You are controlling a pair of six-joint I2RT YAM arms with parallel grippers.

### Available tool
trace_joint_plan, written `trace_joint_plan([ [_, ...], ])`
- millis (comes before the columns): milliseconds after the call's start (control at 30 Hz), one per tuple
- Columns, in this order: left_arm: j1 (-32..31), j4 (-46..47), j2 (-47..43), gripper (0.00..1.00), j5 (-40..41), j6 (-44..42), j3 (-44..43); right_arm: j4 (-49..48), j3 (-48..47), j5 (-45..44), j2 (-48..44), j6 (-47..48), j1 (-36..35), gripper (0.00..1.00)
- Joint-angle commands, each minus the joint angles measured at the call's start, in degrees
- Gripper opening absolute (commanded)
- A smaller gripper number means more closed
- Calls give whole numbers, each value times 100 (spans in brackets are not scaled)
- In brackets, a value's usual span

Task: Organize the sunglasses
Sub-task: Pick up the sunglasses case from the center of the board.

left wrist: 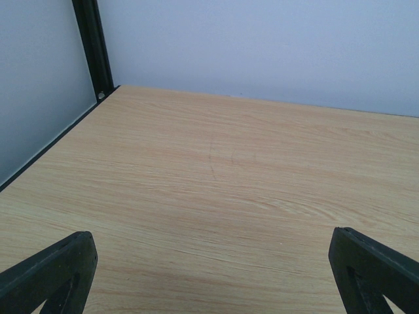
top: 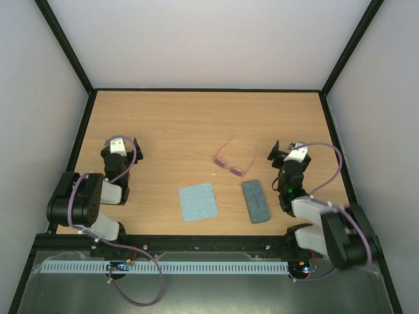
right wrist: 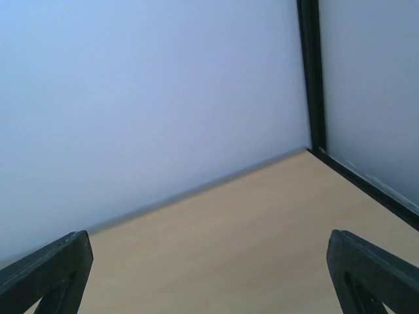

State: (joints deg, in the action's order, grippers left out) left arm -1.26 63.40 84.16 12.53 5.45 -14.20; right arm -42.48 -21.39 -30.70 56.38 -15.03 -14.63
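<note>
1. Sunglasses: just right of centre in the top view, flat on the table. Arms seemingly unfolded and pointing toward the upper part of the frame, though too thin and small there to be sure.
2. Near neighbours: grey-blue case close below and to the right of the sunglasses, contact between the two hard to judge. Light blue cloth left of the case, lower centre.
3. Likely trouble with the grasp: slim translucent frame, easy to skid away or tip if pinched off-centre. Closing on a lens instead of the frame would probably mean smears or scratches.
4. Likely trouble with the approach: neither wrist view shows the sunglasses, only bare table and wall, so aiming depends on the top view alone at first.
5. Likely trouble with the surroundings: a low sweep in from the right could knock the case aside. Case apparently shut, so needing two-handed work in a tight central patch, with a risk of arm-to-arm collision.
6. Left gripper: at the left of the top view, well apart from everything. Fingers spread as wide as they go, nothing between them, nothing touched.
7. Right gripper: at the right of the top view, near the sunglasses but clear of them. Likewise spread wide, holding and touching nothing.
</note>
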Motion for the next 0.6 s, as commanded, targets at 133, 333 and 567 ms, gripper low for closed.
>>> trace_joint_plan([
  [133,-181,-4257,-2068,99,166,1154,-2157,4698,-1570,1162,-1704,-1295,-28,99],
  [333,-269,-6318,-2727,100,-1429,2703,-3757,5758,-2318,2131,-1951,-1705,-25,99],
  [567,-17,-7877,-2433,99,-3272,3161,-4774,6444,-3641,3070,-375,-1530,-28,99],
])
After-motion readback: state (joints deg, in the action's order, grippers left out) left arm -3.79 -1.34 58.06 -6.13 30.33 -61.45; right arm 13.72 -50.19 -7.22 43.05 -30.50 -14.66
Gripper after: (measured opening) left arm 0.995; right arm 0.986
